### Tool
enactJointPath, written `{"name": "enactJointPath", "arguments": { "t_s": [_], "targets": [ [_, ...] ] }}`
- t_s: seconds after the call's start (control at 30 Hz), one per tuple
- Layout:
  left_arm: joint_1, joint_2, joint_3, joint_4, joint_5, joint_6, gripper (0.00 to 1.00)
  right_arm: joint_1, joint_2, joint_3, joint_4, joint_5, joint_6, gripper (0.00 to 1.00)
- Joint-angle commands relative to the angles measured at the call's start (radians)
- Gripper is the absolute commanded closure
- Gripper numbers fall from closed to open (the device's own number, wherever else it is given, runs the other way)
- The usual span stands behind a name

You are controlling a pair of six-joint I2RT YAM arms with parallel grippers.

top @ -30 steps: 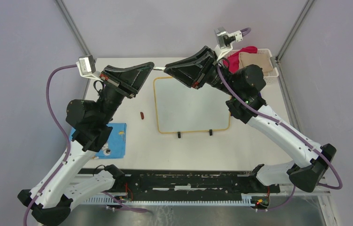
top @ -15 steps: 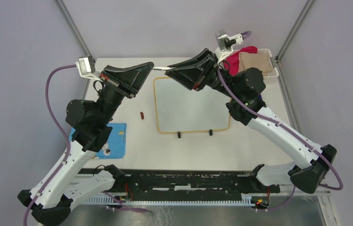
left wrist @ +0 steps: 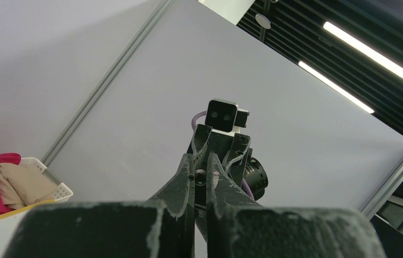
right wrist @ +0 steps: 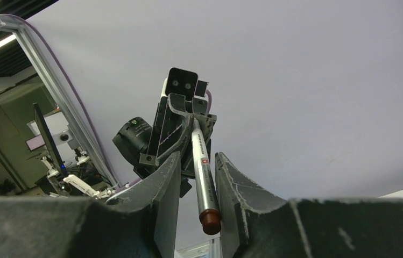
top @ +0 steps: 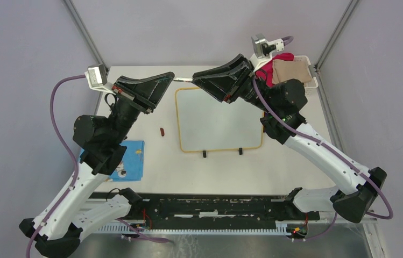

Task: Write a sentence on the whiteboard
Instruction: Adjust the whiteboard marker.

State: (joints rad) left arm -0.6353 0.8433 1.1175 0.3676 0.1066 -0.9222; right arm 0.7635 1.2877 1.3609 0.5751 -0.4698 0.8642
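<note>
Top external view shows the whiteboard point(top: 220, 115) lying flat toward the far edge of the table point(top: 215, 172), in the middle. Its white face is blank, so the sentence is not begun. Above its far edge my two arms meet tip to tip. My right gripper point(top: 195, 80) has drawn back a little toward the far right corner and its jaws have eased apart. In the right wrist view they stand loose on both sides of the marker point(right wrist: 202, 172), not pressing it. My left gripper point(top: 172, 75) stays closed on the marker's other end. I judge the hand-over is nearly done — the right arm would then do the writing. A small red piece point(top: 161, 131) — maybe the cap — lies just left of the board.
</note>
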Motion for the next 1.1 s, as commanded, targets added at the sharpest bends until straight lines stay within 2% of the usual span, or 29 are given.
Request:
{"name": "enactJointPath", "arguments": {
  "t_s": [0.0,0.67,1.07],
  "targets": [
    [0.0,-0.004,0.027,0.012,-0.003,0.039,0.98,-0.006,-0.008,0.029,0.052,-0.022,0.022,0.65],
    [0.0,0.023,0.035,0.03,0.014,0.025,0.98,-0.005,-0.006,0.039,0.021,-0.029,-0.002,0.73],
    [0.0,0.015,0.013,0.03,0.011,0.02,0.98,-0.005,-0.019,0.004,0.103,-0.02,0.03,0.76]
  ]
}}
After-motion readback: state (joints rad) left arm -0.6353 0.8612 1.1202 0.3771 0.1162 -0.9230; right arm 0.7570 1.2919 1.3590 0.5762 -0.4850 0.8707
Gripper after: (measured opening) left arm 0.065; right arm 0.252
